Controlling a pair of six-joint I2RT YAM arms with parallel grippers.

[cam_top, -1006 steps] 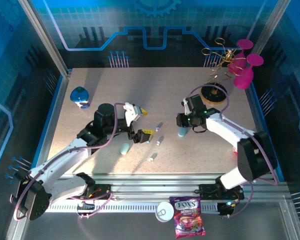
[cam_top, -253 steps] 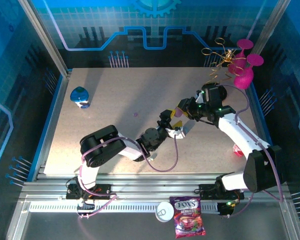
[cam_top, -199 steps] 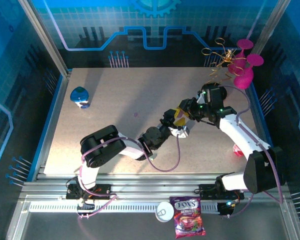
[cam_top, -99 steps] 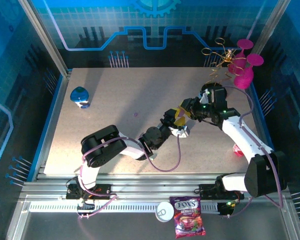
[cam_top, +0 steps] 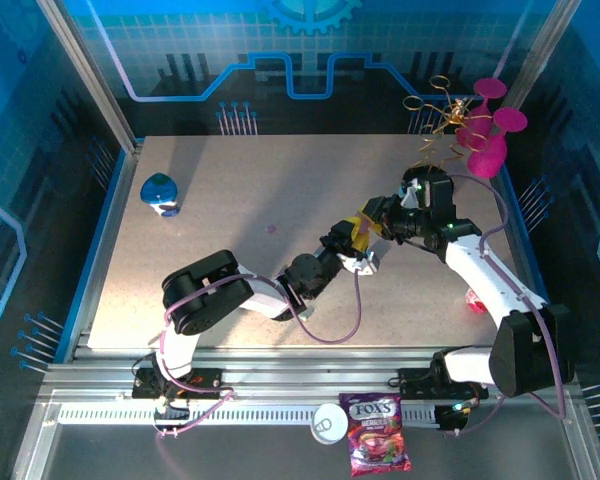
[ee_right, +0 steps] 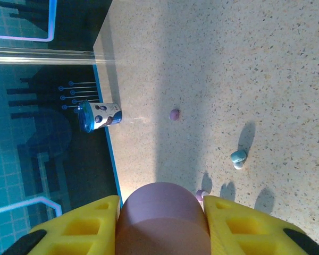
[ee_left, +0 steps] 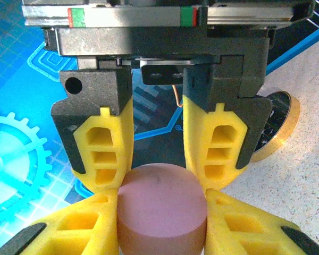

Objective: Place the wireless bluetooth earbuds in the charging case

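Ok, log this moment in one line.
left hand: shut on purple case | right hand: shut on purple case | purple case: held above table | earbuds: loose on table

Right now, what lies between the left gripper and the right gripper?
A rounded mauve case sits there, with the yellow fingers of the left gripper and of the right gripper against its sides. The left wrist view shows this.

Robot lab cell: aluminium frame (cam_top: 280,362), blue printed walls (cam_top: 180,40).

left arm (cam_top: 263,297) and right arm (cam_top: 485,275) reach inward, jaws clamped tip to tip.
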